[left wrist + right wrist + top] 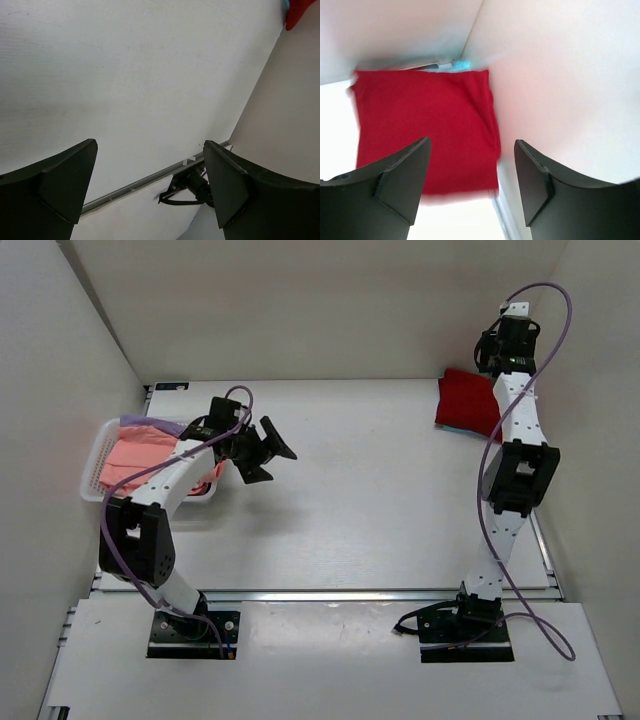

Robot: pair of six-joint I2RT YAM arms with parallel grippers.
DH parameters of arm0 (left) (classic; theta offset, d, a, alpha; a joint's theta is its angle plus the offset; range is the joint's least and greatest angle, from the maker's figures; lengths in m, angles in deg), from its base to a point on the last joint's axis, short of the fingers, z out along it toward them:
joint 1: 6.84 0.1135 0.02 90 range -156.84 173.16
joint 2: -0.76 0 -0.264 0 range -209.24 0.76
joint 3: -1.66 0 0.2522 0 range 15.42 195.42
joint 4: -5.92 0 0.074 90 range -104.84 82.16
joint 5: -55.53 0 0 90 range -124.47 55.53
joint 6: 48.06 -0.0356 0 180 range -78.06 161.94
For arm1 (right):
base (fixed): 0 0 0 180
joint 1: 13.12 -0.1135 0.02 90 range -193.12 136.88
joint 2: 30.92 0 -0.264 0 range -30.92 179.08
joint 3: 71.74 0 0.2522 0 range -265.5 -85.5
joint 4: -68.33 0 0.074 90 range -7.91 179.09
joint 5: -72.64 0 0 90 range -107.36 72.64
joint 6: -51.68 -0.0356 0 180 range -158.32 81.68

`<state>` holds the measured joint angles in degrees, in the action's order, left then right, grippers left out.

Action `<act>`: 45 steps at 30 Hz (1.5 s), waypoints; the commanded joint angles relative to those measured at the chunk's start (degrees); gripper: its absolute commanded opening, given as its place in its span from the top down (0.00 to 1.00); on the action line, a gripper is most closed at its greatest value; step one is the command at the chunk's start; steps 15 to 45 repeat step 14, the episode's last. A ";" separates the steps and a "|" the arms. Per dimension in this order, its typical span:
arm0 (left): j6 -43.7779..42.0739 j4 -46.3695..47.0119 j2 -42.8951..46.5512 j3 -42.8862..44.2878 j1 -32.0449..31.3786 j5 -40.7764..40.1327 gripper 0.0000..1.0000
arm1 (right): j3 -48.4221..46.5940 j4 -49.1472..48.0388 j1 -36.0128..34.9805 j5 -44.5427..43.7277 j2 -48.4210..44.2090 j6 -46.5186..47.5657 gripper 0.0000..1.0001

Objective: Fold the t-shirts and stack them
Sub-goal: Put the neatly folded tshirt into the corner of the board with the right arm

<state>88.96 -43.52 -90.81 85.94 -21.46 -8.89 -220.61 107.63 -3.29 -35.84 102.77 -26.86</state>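
- Red shirt (pixel 465 400) is folded flat in the far right corner of the table (pixel 380 500), right up against the wall.
- Teal shirt (pixel 462 65) is under it, only a sliver poking out at the front and back edges.
- Pink shirt (pixel 135 455) and lavender shirt (pixel 140 423) are bunched up in the basket (pixel 90 478) at the left side, lavender toward the back.
- Right gripper (pixel 472 142) hangs over the red shirt, jaws parted a fair bit, nothing in them.
- Left gripper (pixel 272 462) sits just right of the basket over bare table, jaws spread about as wide as they go, nothing held.
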 commanded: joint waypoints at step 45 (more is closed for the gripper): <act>-13.52 -10.72 7.28 10.42 2.39 -1.23 0.02 | 67.52 -4.81 -19.84 -2.44 -57.22 -3.02 0.28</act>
